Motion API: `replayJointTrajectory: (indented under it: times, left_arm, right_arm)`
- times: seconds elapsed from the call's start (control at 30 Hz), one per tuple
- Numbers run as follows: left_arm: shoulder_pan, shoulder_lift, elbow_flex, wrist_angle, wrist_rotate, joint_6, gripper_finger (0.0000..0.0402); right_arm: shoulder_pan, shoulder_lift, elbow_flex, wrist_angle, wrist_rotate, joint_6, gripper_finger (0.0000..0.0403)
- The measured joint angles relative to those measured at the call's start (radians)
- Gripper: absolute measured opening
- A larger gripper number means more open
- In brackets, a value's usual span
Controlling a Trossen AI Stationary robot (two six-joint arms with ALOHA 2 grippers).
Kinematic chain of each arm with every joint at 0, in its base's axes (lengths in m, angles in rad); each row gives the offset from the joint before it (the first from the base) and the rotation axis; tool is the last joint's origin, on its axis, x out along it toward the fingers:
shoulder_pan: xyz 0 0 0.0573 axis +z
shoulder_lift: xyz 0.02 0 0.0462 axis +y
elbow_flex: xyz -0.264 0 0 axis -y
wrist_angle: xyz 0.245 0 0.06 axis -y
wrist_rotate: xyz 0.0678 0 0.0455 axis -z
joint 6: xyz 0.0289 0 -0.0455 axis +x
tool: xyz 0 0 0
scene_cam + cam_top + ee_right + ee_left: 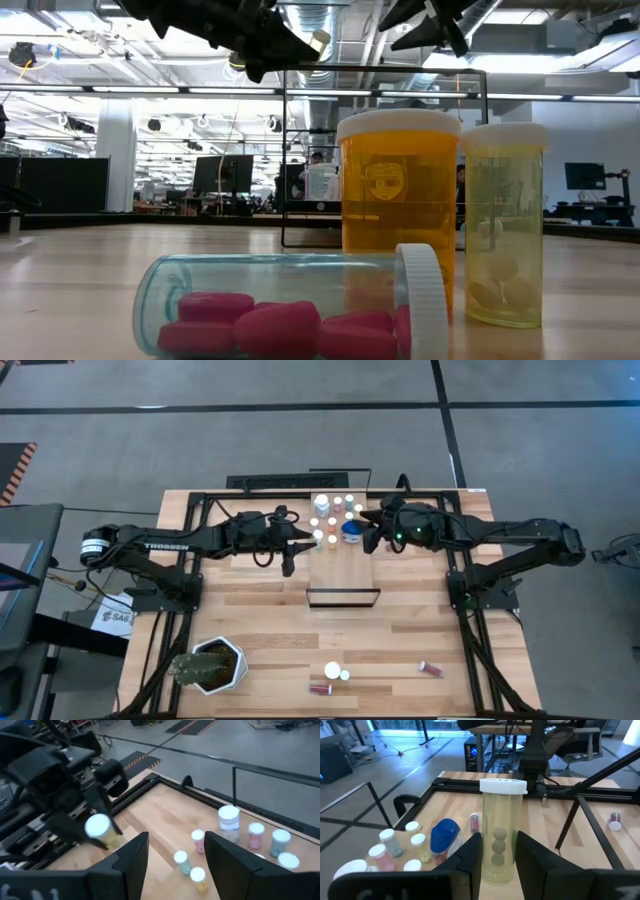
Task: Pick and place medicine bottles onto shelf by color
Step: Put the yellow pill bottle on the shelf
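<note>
The shelf (343,565), a long light board with a thin dark frame at its near end, lies mid-table. Several small white-capped medicine bottles (335,510) and a wider blue one (351,532) stand on its far end. My left gripper (303,546) is over the shelf's left edge, shut on a pale yellow white-capped bottle (501,830). My right gripper (371,538) hangs open over the shelf's right edge with nothing between its fingers (172,865). More bottles (333,674) rest near the table's near edge: one lies on its side (290,315) and two stand upright (400,210). My left gripper pinches the pale yellow bottle's lower body (496,865) between its two fingers, one on each side. The fingers come from the table's left, slanting slightly down. The bottle is lifted clear above the shelf, and its white cap (503,786) sticks up above the fingertips.
A white hexagonal plant pot (217,664) stands at the near left. A small red bottle (430,668) lies at the near right. Black frame rails (200,560) run along both table sides under the arms. The shelf's near half is bare wood.
</note>
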Motion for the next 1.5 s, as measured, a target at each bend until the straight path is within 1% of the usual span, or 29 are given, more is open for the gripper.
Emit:
replayJointTrajectory:
  times: [0.17,0.3,0.43,0.63,0.7,0.83,1.07,1.27,1.5]
  left_arm:
    - [0.000,0.000,0.000,-0.001,0.034,0.000,0.0078]
    - [0.000,0.000,0.000,-0.001,0.094,-0.025,0.0078]
    - [-0.001,0.000,0.000,-0.001,0.148,-0.069,0.0078]
    - [-0.034,0.000,0.000,-0.003,0.157,-0.134,0.0078]
    - [-0.044,0.000,0.000,-0.003,0.160,-0.155,0.0078]
    - [-0.051,0.000,0.001,-0.019,0.157,-0.183,0.0078]
    - [-0.052,0.000,0.001,-0.030,0.166,-0.202,0.0078]
    - [-0.052,0.000,0.001,-0.029,0.174,-0.203,0.0078]
    - [-0.052,0.000,0.001,-0.021,0.173,-0.203,0.0078]
  right_arm:
    - [0.012,0.000,0.000,0.042,-0.012,-0.027,0.0214]
    - [0.018,0.000,0.000,0.061,-0.096,-0.017,0.0214]
    - [0.017,0.001,0.000,0.081,-0.179,0.074,0.0214]
    - [0.038,0.084,0.010,0.139,-0.229,0.100,0.0214]
    - [0.039,0.119,0.026,0.130,-0.262,0.074,0.0214]
    - [0.039,0.171,0.085,0.142,-0.286,-0.002,0.0214]
    - [0.041,0.272,0.174,0.117,-0.395,-0.084,0.0214]
    - [0.040,0.331,0.233,0.061,-0.396,-0.131,0.0214]
    - [0.040,0.328,0.240,0.038,-0.403,-0.141,0.0209]
